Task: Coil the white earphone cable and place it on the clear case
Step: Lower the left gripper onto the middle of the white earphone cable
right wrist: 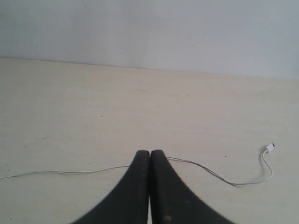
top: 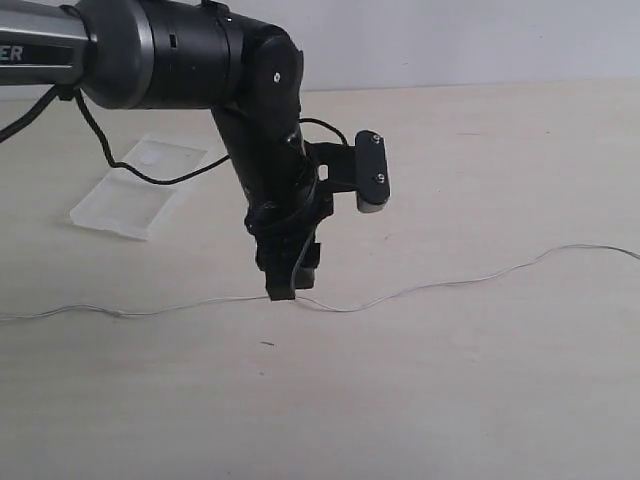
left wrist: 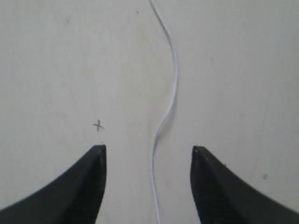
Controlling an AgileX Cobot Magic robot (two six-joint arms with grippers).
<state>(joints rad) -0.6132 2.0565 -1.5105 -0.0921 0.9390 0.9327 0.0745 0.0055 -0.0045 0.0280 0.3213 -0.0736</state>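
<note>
My left gripper point(left wrist: 148, 148) hangs fingertips-down over the pale wooden table point(top: 480, 400) with its two black fingers point(left wrist: 74, 186) spread wide. The thin white earphone cable point(left wrist: 176, 74) runs lengthwise through the gap between them, a little nearer one finger than the other. That is the relation I care about. The wire's long axis lies square to the line along which my fingers close, so a plain squeeze lower down should trap it without any need to turn my wrist. How close my tips are to the table I cannot judge from my own camera. From the exterior view they look to be still some way above the cable.

In that view the cable stretches side to side across the table in loose waves and runs out of frame at both edges. None of it is coiled yet. The small clear frosted plastic case point(top: 140, 190) lies well apart from the wire, to the left of my left arm and farther back, with nothing on it. My left arm is the only one in that view and the one nearer the case.

My right gripper point(right wrist: 149, 154) has its fingers pressed together. The cable crosses at its tips and ends at a small white plug point(right wrist: 270, 148). I cannot tell whether the wire is pinched there or merely passes behind.
</note>
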